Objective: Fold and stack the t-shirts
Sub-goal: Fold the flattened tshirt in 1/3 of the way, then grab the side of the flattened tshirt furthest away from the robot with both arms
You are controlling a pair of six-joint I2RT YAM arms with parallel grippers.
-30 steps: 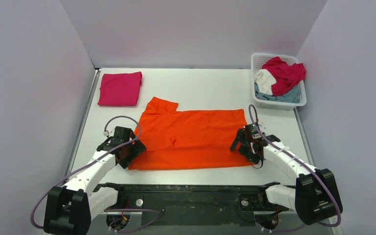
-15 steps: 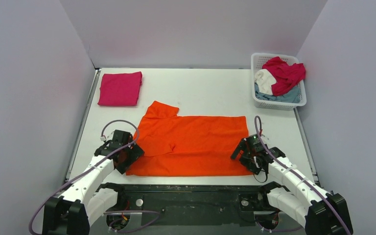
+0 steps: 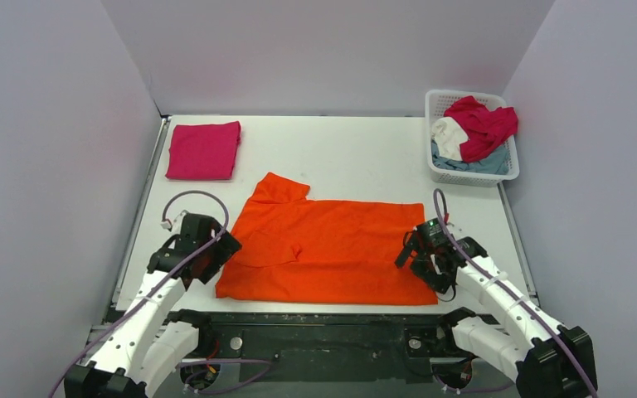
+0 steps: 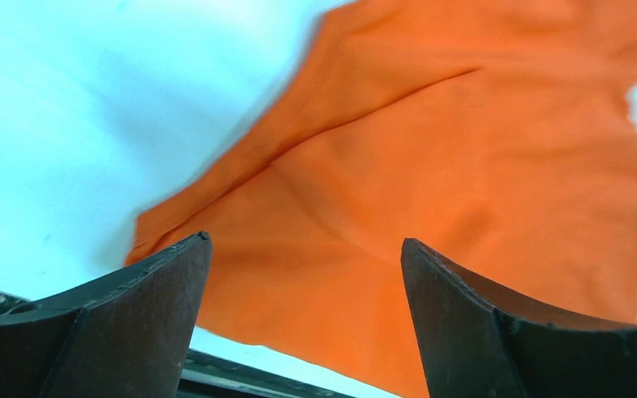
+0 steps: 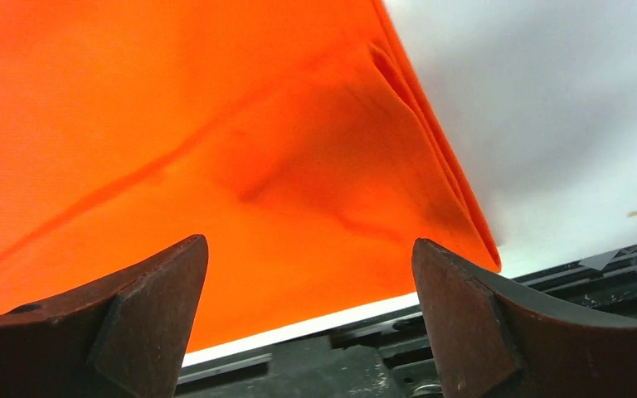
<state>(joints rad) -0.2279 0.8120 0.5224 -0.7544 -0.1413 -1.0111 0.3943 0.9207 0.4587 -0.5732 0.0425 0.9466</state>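
Looking down on a white table, boxed in by pale lilac walls. Starting at the left gripper: standing spread wide, pinching nothing, poised at the near left corner of the orange t-shirt. Peering through the left wrist camera, catching the dark fingers framing that corner of orange cloth, though not managing to tell whether touching it or hanging just above.

Swinging over to the right gripper: also gaping open, gripping nothing, sitting at the shirt's near right corner. Peering through the right wrist camera, finding the fingers well apart over layered orange fabric, doubled along its right edge and creased.

Moving outward: seeing the orange shirt lying flat and spread across the near middle of the table, with one sleeve poking out at the far left and its near hem running right along the black rail.

Reaching the far left corner: spotting a magenta-pink t-shirt lying folded into a neat square, well apart from the orange one.

Finishing far right: noting a white lattice basket holding a crimson shirt heaped over a white one and a grey-blue one.
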